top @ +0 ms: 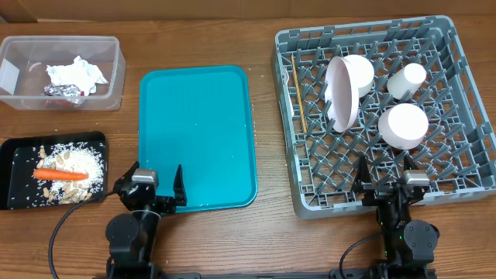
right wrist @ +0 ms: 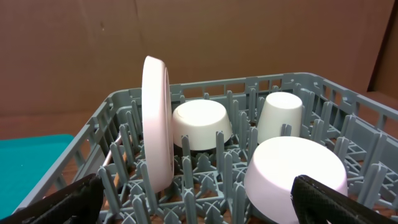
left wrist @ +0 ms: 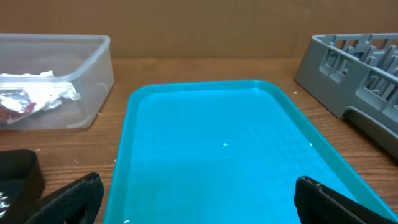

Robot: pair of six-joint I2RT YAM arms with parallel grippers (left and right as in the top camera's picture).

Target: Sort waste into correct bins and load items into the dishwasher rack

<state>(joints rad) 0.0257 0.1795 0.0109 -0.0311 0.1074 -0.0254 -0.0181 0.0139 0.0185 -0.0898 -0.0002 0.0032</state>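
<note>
The grey dishwasher rack point(top: 364, 31) holds a white plate point(top: 341, 97) on edge, two bowls point(top: 403, 125) point(top: 361, 71), a cup point(top: 407, 80) and a chopstick point(top: 300, 101). Crumpled napkins point(top: 75, 74) and a wrapper point(top: 66, 91) lie in the clear tub point(top: 118, 70). A carrot point(top: 60, 175) rests on rice scraps point(top: 81, 164) in the black tray point(top: 54, 139). My left gripper point(top: 155, 180) point(left wrist: 199, 199) hovers open over the teal tray's near edge, holding nothing. My right gripper point(top: 390, 174) point(right wrist: 199, 199) stands open at the rack's front edge, with the nearer bowl point(right wrist: 295, 168) just ahead.
The teal tray point(top: 198, 139) point(left wrist: 217, 137) lies bare between the bins and the rack. A brown cardboard wall closes off the back of the wooden table. Cables loop from both gripper wrists back beside the arms.
</note>
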